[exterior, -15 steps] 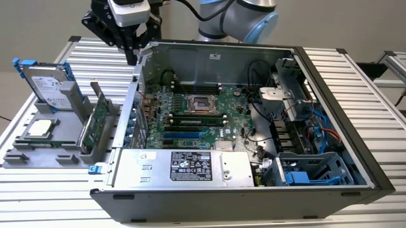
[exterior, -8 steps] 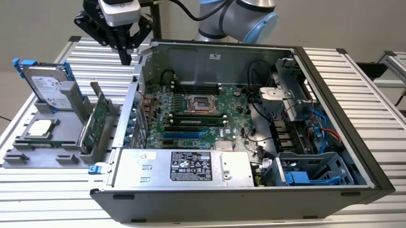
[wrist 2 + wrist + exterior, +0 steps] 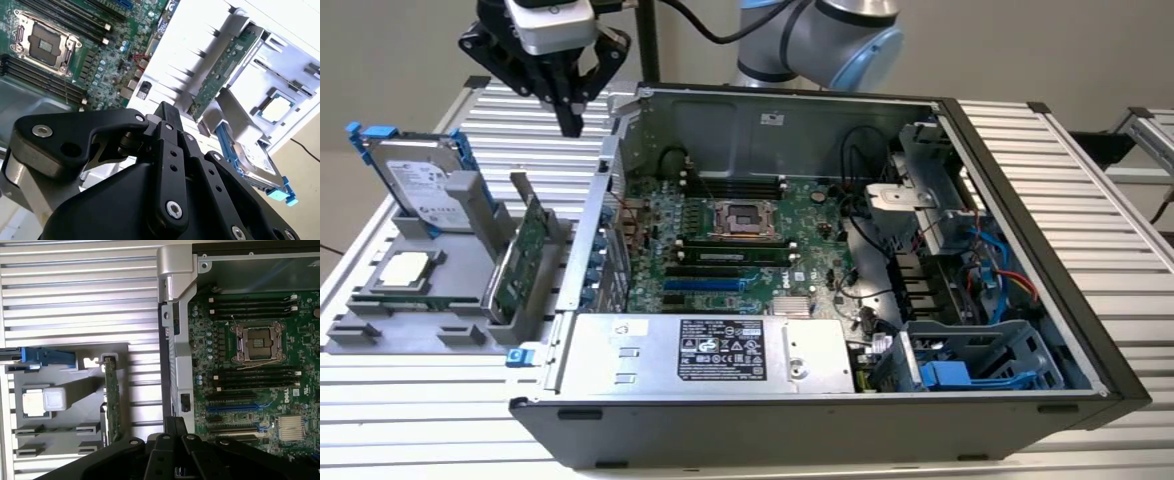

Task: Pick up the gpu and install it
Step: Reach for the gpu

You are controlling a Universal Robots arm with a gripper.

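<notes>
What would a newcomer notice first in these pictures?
The open computer case dominates the middle of the exterior view, its green motherboard exposed. At the exterior view's left the gpu stands on edge in a gray holder, and the end effector hangs higher up nearby, holding nothing.

Lower edge of the gpu [image 3: 515,265] behind the gray holder [image 3: 400,326], exterior view

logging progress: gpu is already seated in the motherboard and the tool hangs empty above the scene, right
No: the gpu stands in the gray holder outside the case, as the exterior view shows. The tool does hang empty above the scene.
</notes>
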